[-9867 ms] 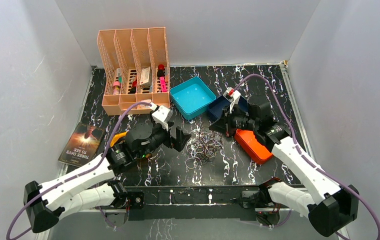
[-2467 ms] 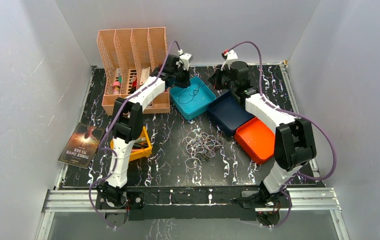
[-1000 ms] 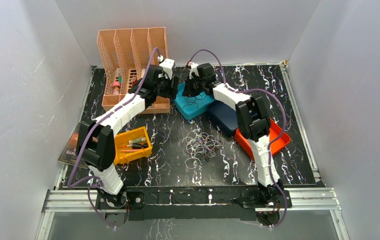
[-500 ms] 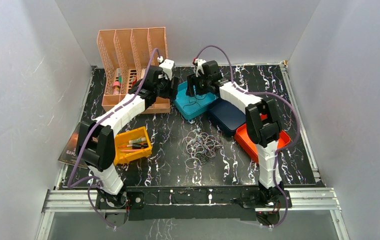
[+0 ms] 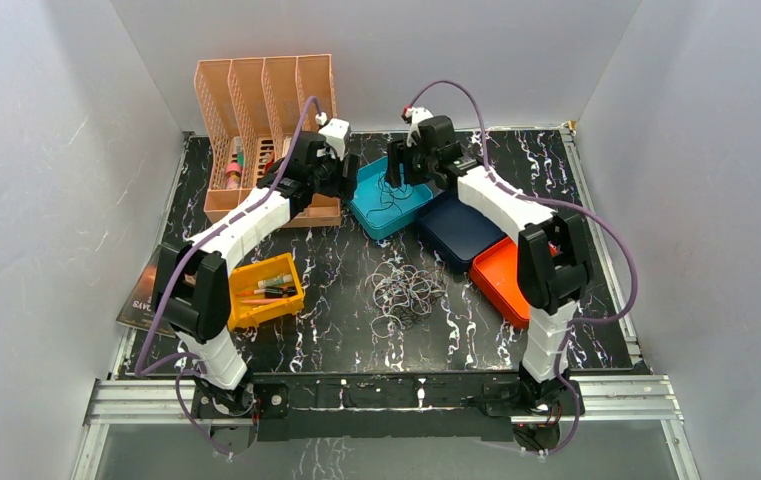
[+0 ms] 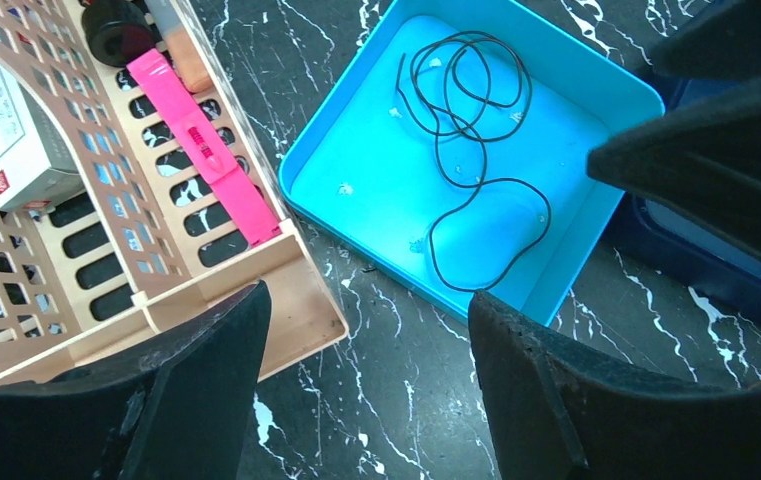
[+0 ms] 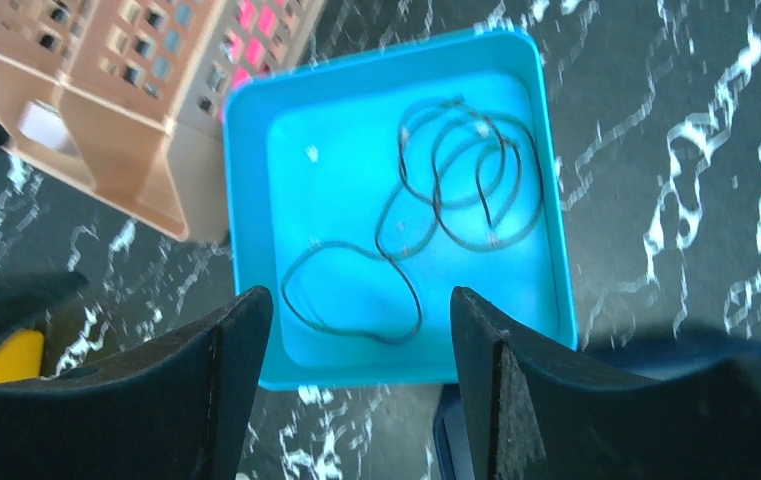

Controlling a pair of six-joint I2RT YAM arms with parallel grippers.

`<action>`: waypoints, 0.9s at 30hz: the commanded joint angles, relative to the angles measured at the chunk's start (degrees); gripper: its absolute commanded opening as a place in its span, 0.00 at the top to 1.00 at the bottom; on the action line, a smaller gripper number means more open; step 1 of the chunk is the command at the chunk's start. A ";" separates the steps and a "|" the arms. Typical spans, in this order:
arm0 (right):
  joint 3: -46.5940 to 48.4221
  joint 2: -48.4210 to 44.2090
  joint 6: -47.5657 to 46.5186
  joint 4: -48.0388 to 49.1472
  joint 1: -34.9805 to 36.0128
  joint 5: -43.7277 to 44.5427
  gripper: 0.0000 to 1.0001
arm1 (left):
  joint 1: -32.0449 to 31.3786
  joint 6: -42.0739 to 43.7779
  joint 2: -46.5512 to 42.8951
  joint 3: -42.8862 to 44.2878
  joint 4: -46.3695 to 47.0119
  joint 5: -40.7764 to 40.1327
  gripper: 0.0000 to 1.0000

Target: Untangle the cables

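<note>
One black cable (image 7: 436,190) is lying in loose coils inside the teal tray (image 7: 256,250) near the tabletop's (image 5: 336,330) far edge. The other cables (image 5: 406,290) are sitting tangled in the tabletop's middle. Your right tool (image 7: 358,295) is hanging over the tray, jaws apart, gripping nothing. Your left tool (image 6: 366,300) is hovering over the tray's left rim, jaws apart too, also empty.

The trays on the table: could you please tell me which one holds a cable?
The light blue tray, with one black cable looped inside; the navy tray and orange tray show none.
</note>
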 commanded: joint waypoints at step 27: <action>-37.38 -38.41 13.95 -1.96 -1.76 13.32 0.06 | 0.15 -17.25 -10.69 7.25 -31.42 -7.79 0.02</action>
